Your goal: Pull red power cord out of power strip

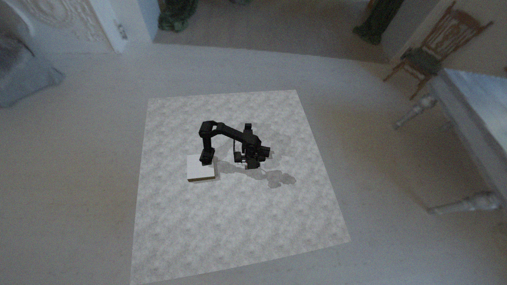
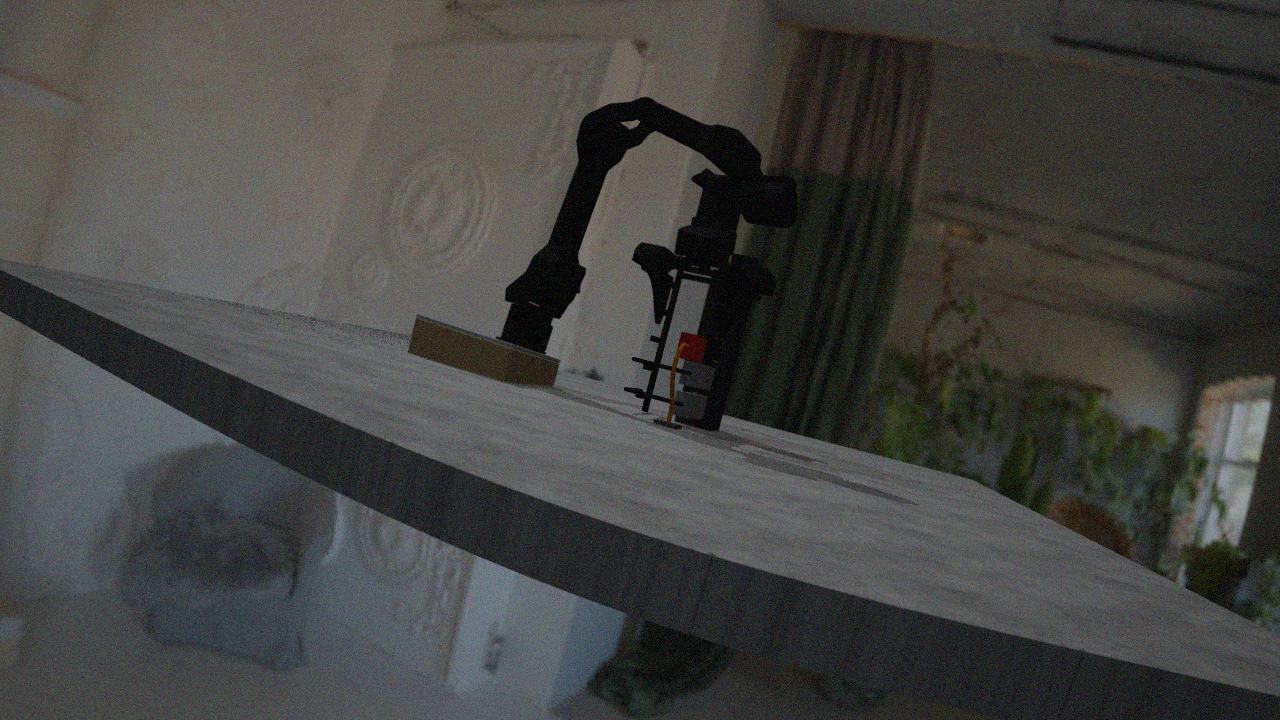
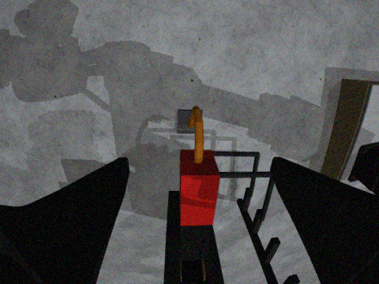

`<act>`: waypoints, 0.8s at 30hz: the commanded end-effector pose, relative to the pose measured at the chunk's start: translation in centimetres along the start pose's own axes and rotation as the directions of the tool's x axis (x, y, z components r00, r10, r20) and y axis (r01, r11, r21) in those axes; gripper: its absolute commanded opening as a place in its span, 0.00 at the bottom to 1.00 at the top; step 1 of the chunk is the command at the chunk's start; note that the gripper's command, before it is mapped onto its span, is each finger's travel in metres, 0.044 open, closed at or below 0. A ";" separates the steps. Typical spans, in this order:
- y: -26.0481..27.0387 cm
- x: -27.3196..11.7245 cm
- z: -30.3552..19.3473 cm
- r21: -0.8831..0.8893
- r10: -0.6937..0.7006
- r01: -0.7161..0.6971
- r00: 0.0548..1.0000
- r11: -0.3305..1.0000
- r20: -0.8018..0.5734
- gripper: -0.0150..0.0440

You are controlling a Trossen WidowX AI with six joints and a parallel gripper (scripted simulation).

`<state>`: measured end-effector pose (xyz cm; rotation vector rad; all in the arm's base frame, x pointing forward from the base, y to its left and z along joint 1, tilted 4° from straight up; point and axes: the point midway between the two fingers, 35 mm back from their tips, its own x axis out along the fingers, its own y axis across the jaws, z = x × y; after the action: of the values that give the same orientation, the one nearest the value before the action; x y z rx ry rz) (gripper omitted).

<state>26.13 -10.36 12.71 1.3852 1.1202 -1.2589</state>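
While the arm bends over the pale marble tabletop [image 1: 230, 219], its fingers stand spread wide and pinch nothing. In the wrist view the two dark fingers frame the picture at left and right, with open gaps between them and the red plug [image 3: 199, 195] in the middle. The plug is a small red block lying straight ahead of the gripper [image 3: 200, 226], centred between the fingers, its long axis running away from the camera. An orange cord [image 3: 198, 137] rises from its far end and curls over. Below it sits the black power strip [image 2: 693, 389], seen in the side view standing on the tabletop with the plug partway up it; whether the plug is fully out of its socket cannot be told. Judged from this, the release seems made, and the coming move is a straight pull back, so neither finger brushes the plug, cord or strip.
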 end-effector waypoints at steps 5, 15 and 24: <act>-0.1 -0.9 3.7 0.004 0.007 -0.007 1.000 1.000 0.006 1.00; -0.1 -0.9 3.7 0.004 0.007 -0.007 1.000 1.000 0.006 1.00; -0.1 -0.9 3.7 0.004 0.007 -0.007 1.000 1.000 0.006 1.00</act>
<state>25.44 -14.00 13.38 1.3903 1.1052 -1.2646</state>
